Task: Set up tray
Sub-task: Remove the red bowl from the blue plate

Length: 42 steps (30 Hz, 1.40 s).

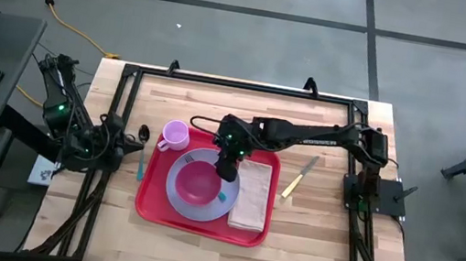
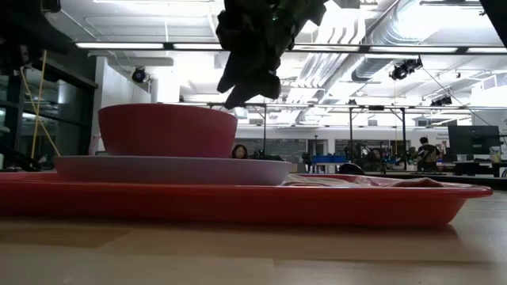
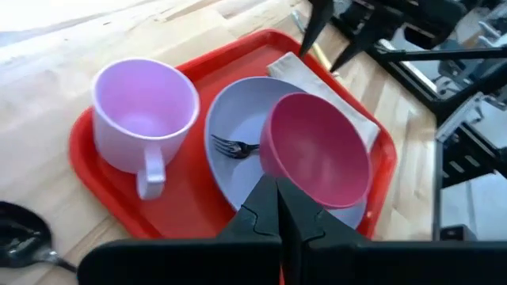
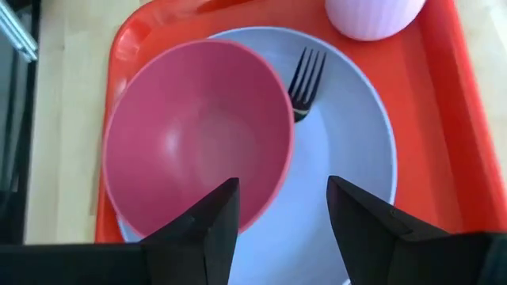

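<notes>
The red tray lies in the middle of the table. On it rests a lavender plate carrying a pink bowl, with a fork lying on the plate, its handle running under the bowl. A lavender mug stands upright on the tray's far left corner, and a folded beige napkin lies along its right side. My right gripper hangs open just above the bowl's rim, pointing steeply down, touching nothing. My left gripper is shut and empty by the table's left edge.
A knife lies on the bare wood right of the tray. A dark spoon with a teal handle lies left of the tray, close to my left gripper. Bare wood runs along the near edge.
</notes>
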Each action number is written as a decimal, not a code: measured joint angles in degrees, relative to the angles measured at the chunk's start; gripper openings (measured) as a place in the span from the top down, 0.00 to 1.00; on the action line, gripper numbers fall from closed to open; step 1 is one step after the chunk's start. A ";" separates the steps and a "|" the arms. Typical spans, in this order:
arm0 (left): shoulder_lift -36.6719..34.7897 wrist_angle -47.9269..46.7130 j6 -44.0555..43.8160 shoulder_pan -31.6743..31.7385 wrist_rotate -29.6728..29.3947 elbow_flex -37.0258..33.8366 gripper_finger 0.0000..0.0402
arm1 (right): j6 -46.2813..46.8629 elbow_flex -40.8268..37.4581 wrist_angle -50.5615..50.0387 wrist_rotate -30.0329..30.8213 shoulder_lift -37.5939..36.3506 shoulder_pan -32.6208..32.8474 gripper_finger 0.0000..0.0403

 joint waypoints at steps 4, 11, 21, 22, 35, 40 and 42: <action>0.42 1.40 1.90 0.05 0.32 0.00 0.95 | 0.13 -0.78 -0.36 0.32 0.00 0.09 0.58; 1.89 6.64 7.27 6.18 8.45 -0.74 0.95 | 0.59 -0.80 0.18 0.13 0.00 -0.32 0.58; 1.68 29.39 28.25 23.13 21.50 -7.82 0.95 | 0.08 -0.80 -1.23 -1.80 0.00 -0.56 0.58; 1.33 29.56 29.51 24.66 22.09 -7.82 0.95 | 0.04 -0.80 -1.71 -1.97 0.00 -0.56 0.58; -9.36 25.46 34.58 33.33 23.80 -7.70 0.95 | 0.12 -0.78 -2.79 -2.01 1.35 -0.56 0.58; -12.77 20.26 32.71 33.33 22.14 -7.69 0.95 | 1.78 -0.78 -2.48 -2.11 3.43 -0.54 0.58; -13.27 18.44 32.63 33.33 22.15 -7.69 0.95 | 2.42 -0.78 -2.34 -2.07 4.00 -0.52 0.58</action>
